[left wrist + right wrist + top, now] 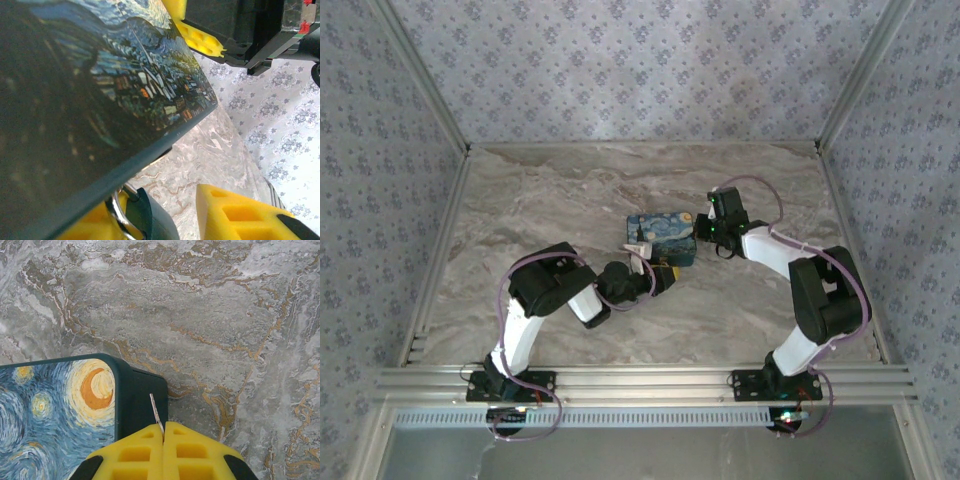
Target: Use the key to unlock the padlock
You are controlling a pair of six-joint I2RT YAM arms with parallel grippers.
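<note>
Right hand [163,434] is pinched shut on the thin key [155,411]; left hand [665,277] sits apart around the padlock [146,220]. I'd clamp that lock solid before lining the key up.

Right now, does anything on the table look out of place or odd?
Nothing is spilled or broken. One oddity: the right pincer is shut on a thin pale sliver that pokes out beside the corner of the painted box. It is too small to tell whether that is the key.
</note>
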